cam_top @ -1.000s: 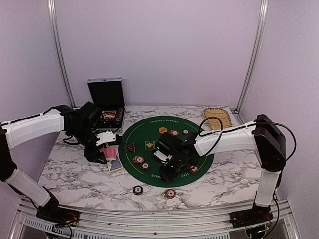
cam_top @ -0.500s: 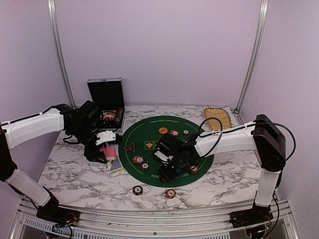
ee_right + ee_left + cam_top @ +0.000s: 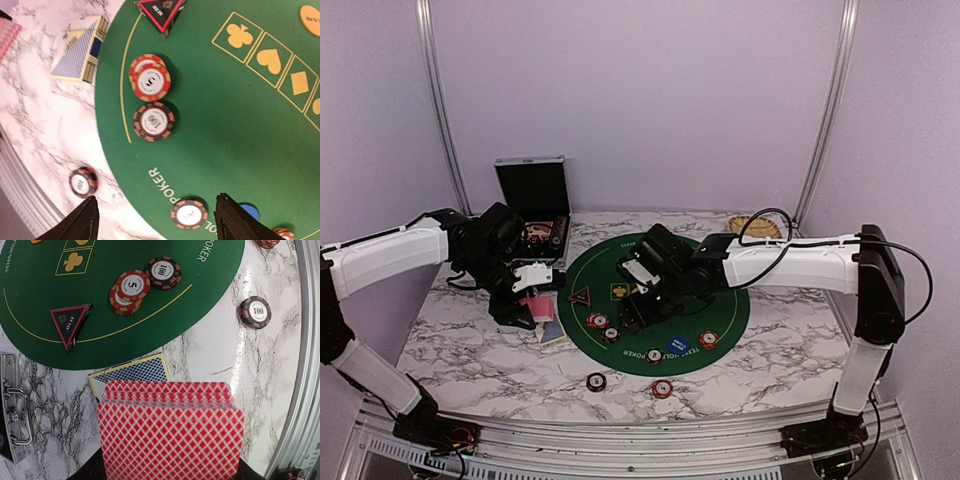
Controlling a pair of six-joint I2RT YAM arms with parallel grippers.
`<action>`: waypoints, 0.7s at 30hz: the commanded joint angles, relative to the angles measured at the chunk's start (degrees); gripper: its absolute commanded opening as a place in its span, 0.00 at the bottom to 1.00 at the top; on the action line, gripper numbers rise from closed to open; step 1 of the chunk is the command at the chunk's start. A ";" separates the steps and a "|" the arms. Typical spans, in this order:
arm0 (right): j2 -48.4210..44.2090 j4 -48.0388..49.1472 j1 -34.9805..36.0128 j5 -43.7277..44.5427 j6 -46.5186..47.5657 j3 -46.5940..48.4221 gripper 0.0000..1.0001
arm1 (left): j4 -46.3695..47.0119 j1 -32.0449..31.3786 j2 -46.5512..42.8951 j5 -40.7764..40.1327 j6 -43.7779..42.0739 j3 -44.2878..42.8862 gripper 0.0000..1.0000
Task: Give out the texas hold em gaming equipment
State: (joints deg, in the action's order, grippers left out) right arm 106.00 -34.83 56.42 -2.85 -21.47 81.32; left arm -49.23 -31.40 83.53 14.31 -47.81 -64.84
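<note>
My left gripper [image 3: 536,306] is shut on a fan of red-backed playing cards [image 3: 170,432], held above the marble left of the round green mat [image 3: 725,300]. My right gripper [image 3: 638,304] hangs open and empty over the mat's near left part; its jaws [image 3: 157,215] stand wide above a 100 chip [image 3: 189,213]. A blue button [image 3: 678,344] lies near the mat's front edge. An orange button [image 3: 647,262] lies at the far side. A dark triangular marker [image 3: 581,296] sits at the left edge. Chips [image 3: 599,321] lie scattered on the mat, and two chips [image 3: 596,381] lie on the marble in front.
A blue-backed deck [image 3: 552,333] lies on the marble under the left gripper. The open black case [image 3: 533,200] stands at the back left. The wicker basket [image 3: 755,224] is at the back right, partly behind the right arm's cable. The table's front rail [image 3: 620,435] runs close to the two outer chips.
The right arm has lifted and pulled back toward the mat's middle. The blue button now lies uncovered near the mat's front edge. The left arm and its cards have not moved.
</note>
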 commanded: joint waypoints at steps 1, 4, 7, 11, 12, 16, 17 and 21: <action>-1.56 5.38 -2.39 -8.19 -6.77 1.91 0.79 | 1.21 -1.03 -1.92 -0.53 0.74 -0.79 0.00; -1.71 11.50 -4.58 -15.34 -11.36 -0.06 0.81 | 3.85 -1.87 -2.93 -2.84 1.22 0.26 0.00; -1.48 19.83 -5.66 -22.26 -15.80 -2.73 0.82 | 4.39 -2.26 -3.26 -3.12 1.84 0.24 0.00; 0.35 26.62 -5.73 -28.53 -20.15 -3.18 0.84 | 4.96 -3.77 -2.89 -4.83 2.90 0.71 0.00; 0.97 28.09 -5.71 -29.92 -21.45 -3.26 0.85 | 5.55 -4.10 -2.89 -5.51 3.24 1.03 0.00; 2.99 33.61 -5.71 -34.64 -25.19 -3.36 0.85 | 6.88 -5.47 -2.99 -7.41 4.14 1.64 0.00; 3.44 34.16 -5.71 -35.50 -26.07 -3.43 0.85 | 7.20 -5.77 -3.00 -7.81 4.27 1.60 0.00; 4.85 38.31 -5.73 -37.47 -28.59 -3.77 0.85 | 7.71 -6.49 -3.02 -8.30 5.28 1.22 0.00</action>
State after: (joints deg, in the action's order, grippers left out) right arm 108.90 -3.33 50.50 -35.64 -45.58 77.80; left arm -43.59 -37.19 81.95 7.27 -44.05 -63.44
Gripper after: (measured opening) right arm 0.849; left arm 0.649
